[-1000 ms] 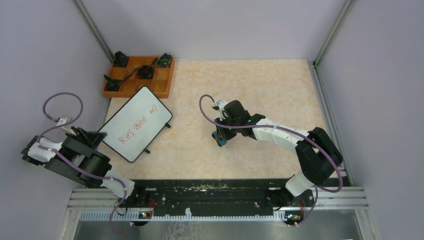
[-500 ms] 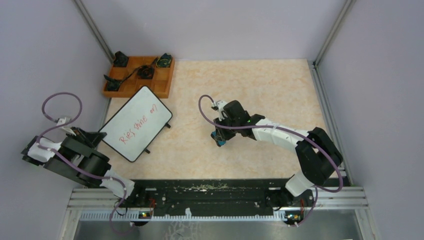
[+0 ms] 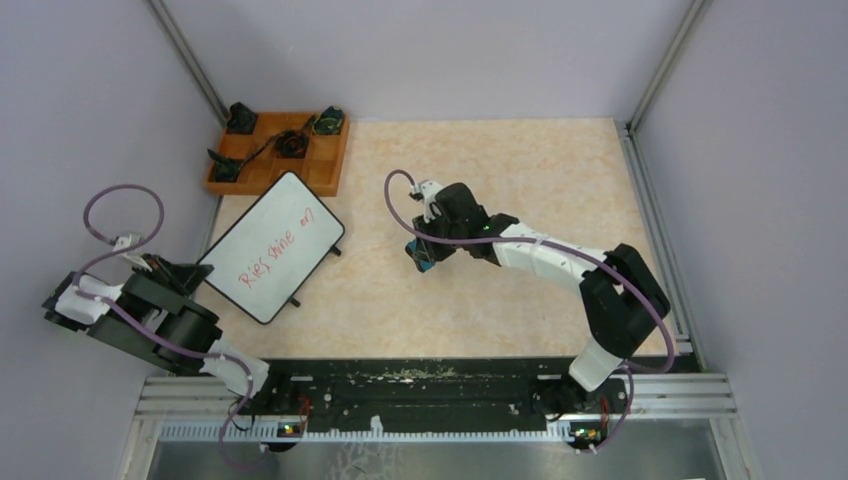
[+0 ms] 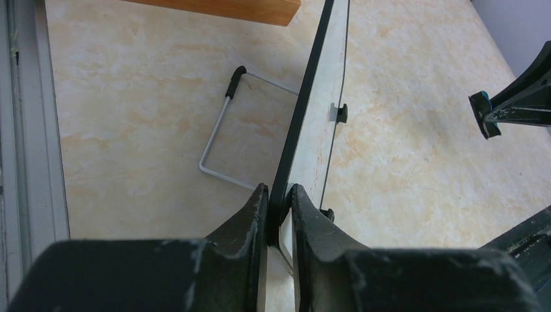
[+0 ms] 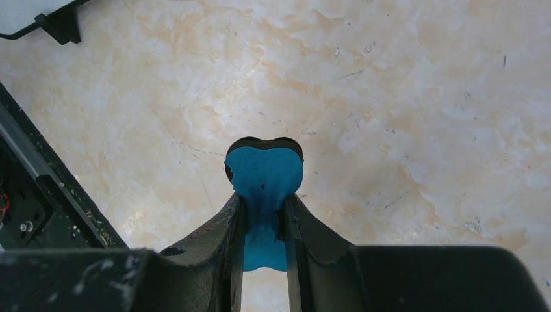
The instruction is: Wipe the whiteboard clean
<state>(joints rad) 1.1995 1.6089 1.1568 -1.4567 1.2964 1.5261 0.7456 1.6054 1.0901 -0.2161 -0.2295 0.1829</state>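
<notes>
The whiteboard [image 3: 273, 247] is white with a thin black edge and red handwriting, and stands tilted at the left of the table. My left gripper [image 3: 197, 272] is shut on its near-left edge; in the left wrist view the board [image 4: 321, 110] runs edge-on away from the gripper [image 4: 279, 195], with its wire stand [image 4: 217, 140] behind it. My right gripper [image 3: 424, 254] is shut on a blue eraser [image 5: 264, 174] and holds it over the table's middle, to the right of the board and apart from it. The eraser also shows in the top view [image 3: 425, 262].
An orange compartmented wooden tray [image 3: 322, 165] with small black parts stands at the back left, just behind the board. A black foot of the board [image 5: 60, 27] shows at the upper left of the right wrist view. Walls close in left, right and back.
My right gripper has moved left and slightly farther back with the blue eraser, toward the whiteboard. The left arm and the board have not moved.
</notes>
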